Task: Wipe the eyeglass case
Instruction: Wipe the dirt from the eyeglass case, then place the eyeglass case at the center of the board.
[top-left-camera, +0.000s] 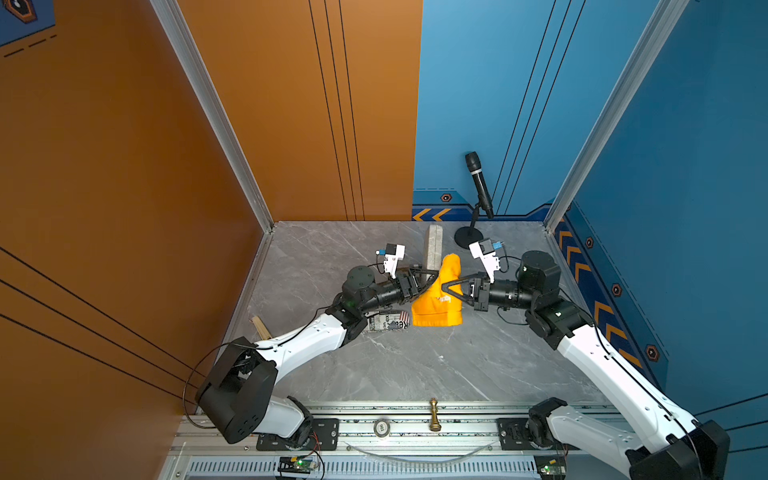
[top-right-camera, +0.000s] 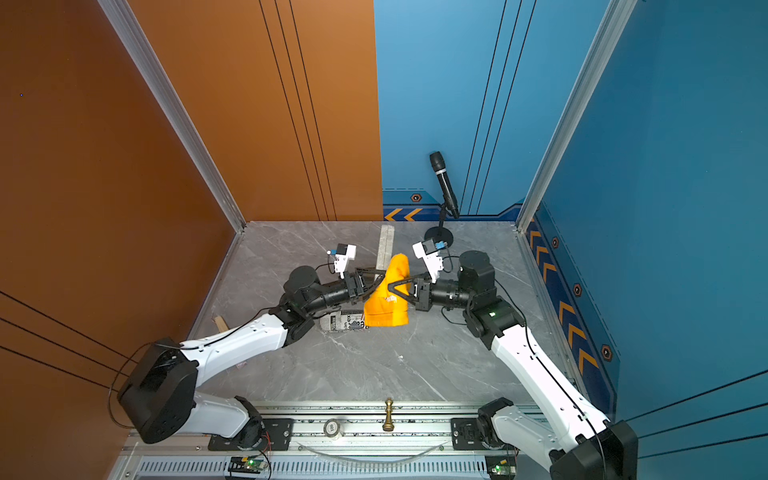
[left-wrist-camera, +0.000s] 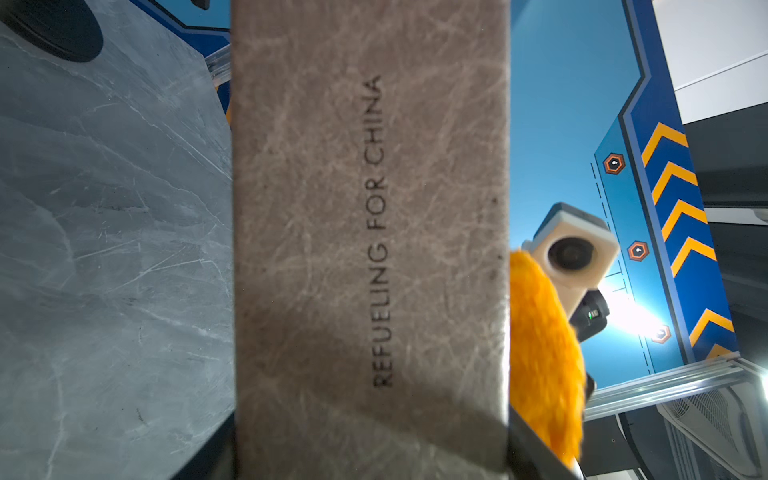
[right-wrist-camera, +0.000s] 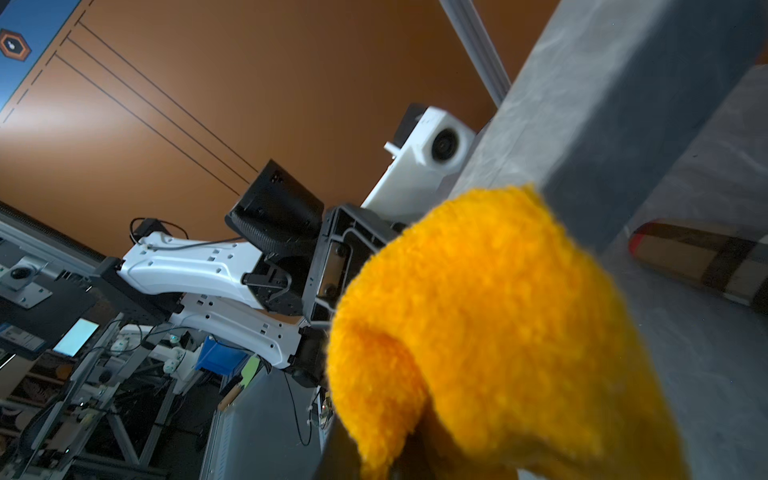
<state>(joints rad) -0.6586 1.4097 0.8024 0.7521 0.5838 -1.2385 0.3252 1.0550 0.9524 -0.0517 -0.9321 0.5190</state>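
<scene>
The eyeglass case (top-left-camera: 432, 245) (top-right-camera: 385, 243) is a long grey-brown box printed "REFUELING FOR CHINA" (left-wrist-camera: 370, 232). It is held above the marble table in both top views. My left gripper (top-left-camera: 427, 277) (top-right-camera: 373, 279) (left-wrist-camera: 370, 465) is shut on its near end, a black finger on each long side. My right gripper (top-left-camera: 445, 286) (top-right-camera: 394, 286) (right-wrist-camera: 386, 465) is shut on a fluffy orange cloth (top-left-camera: 438, 299) (top-right-camera: 386, 301) (right-wrist-camera: 498, 332). The cloth's upper fold lies against the case's right side (right-wrist-camera: 602, 104), and the rest hangs clear of the table. The cloth (left-wrist-camera: 540, 353) hides the right fingertips.
A microphone (top-left-camera: 480, 187) on a round-based stand is at the back. A printed pouch (top-left-camera: 388, 322) lies under the left forearm, and a wooden piece (top-left-camera: 261, 326) sits by the left wall. On the front rail are a gold chess piece (top-left-camera: 434, 415) and a tape roll (top-left-camera: 381, 428).
</scene>
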